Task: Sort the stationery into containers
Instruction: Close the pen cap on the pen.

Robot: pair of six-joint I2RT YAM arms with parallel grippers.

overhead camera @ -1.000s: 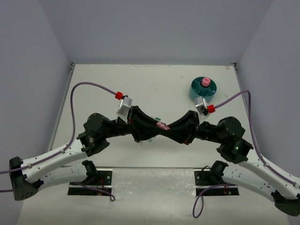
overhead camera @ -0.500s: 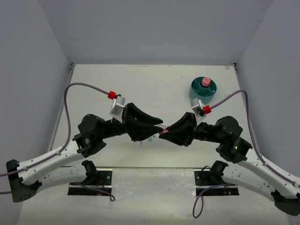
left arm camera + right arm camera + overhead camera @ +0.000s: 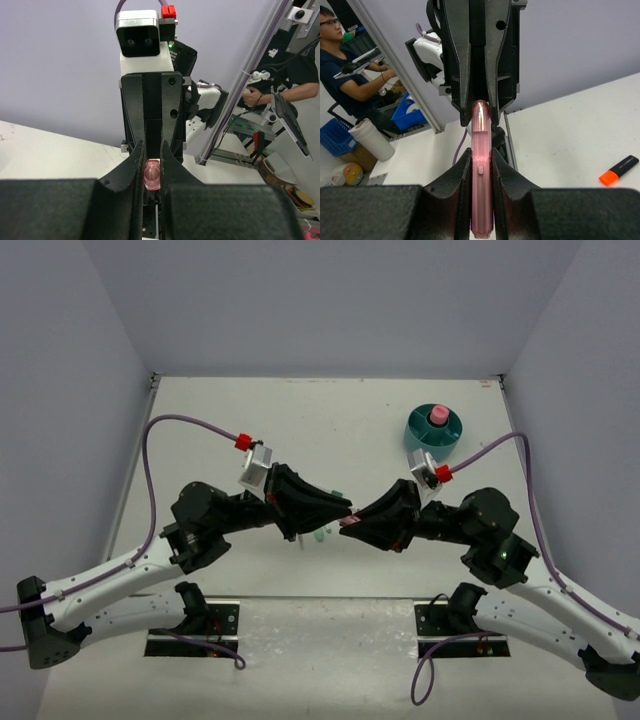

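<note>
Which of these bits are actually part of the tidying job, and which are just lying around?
Part of the job:
pink highlighter
orange highlighter
teal organizer
pink-capped bottle, standing in the organizer

Just lying about:
blue crate, off the table
blue basket, off the table

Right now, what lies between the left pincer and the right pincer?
The pink highlighter bridges them. The right pincer grips its body and the left pincer clamps its tip. Both wrist views show it, with no bare gap.
</note>
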